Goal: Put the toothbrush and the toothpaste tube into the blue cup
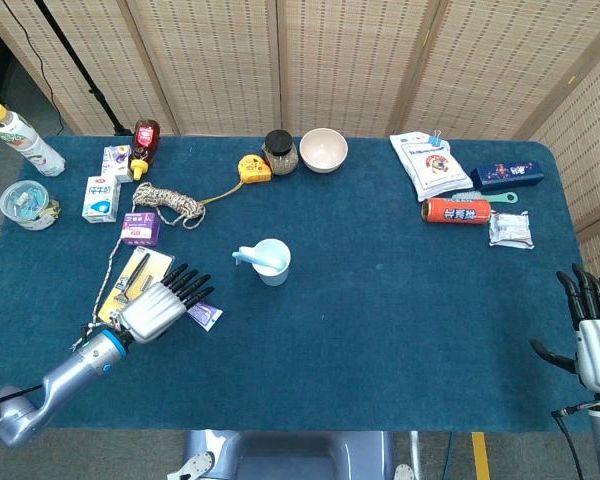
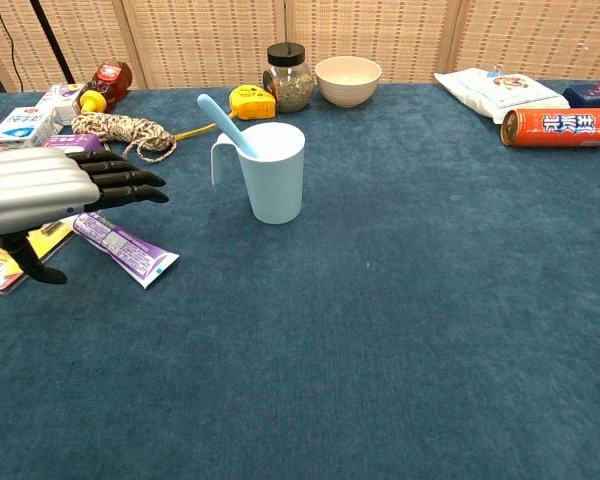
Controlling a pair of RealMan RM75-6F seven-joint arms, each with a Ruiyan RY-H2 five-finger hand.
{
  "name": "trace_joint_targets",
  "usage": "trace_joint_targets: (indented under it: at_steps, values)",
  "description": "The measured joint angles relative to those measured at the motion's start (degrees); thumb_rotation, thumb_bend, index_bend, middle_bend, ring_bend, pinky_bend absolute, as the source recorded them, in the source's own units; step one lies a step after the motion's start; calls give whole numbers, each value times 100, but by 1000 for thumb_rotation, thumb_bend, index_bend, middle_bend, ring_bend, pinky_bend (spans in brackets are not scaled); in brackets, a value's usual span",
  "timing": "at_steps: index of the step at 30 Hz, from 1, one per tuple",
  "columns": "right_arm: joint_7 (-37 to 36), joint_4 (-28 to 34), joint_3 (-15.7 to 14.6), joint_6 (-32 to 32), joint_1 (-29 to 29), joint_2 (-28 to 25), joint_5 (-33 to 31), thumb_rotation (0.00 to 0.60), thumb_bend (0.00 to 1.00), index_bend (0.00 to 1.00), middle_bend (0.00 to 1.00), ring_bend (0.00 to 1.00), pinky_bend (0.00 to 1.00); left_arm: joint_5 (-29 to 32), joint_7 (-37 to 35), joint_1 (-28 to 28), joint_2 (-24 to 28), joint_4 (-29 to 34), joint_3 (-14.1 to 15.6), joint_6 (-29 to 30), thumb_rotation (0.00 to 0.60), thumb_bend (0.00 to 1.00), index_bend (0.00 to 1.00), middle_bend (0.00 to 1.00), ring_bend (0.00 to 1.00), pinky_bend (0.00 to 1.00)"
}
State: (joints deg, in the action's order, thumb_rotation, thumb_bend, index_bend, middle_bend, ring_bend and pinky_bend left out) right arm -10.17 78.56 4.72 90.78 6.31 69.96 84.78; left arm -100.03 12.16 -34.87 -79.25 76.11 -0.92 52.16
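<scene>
The light blue cup (image 1: 272,262) (image 2: 273,172) stands upright near the table's middle. A blue toothbrush (image 1: 248,256) (image 2: 225,122) leans inside it, its end sticking out to the left. The white and purple toothpaste tube (image 2: 125,247) lies flat to the cup's left; in the head view only its end (image 1: 205,317) shows past my left hand. My left hand (image 1: 165,305) (image 2: 55,185) hovers over the tube with its fingers stretched out towards the cup and nothing in it. My right hand (image 1: 595,335) is open at the table's right edge, far from everything.
A razor on a yellow card (image 1: 130,280) lies partly under my left hand. A purple box (image 1: 140,228), coiled rope (image 1: 165,203), cartons and a bottle sit behind it. A tape measure (image 1: 252,167), jar (image 1: 279,152) and bowl (image 1: 323,150) line the back; an orange can (image 1: 457,211) and packets lie back right.
</scene>
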Motion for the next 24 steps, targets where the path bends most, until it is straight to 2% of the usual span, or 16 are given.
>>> trace_joint_targets:
  at_steps: [4,9,19,24]
  values:
    - [-48,-27,31,-68,-1,3,-21,600,0,0,0,0,0,315,255,-121,-286,-43,-108,-218,600,122,96,16,13,102]
    - [-99,-51,86,-103,-12,-5,-62,600,0,0,0,0,0,587,640,-238,-548,-73,-194,-363,600,152,267,143,120,228]
    - [-234,-45,121,-205,-26,-40,-61,600,0,0,0,0,0,1037,1368,-298,-950,-296,-214,-379,600,211,397,260,242,389]
    - [-278,-30,135,-212,-36,-55,-52,600,0,0,0,0,0,1095,1405,-294,-1051,-393,-187,-274,600,261,530,382,367,489]
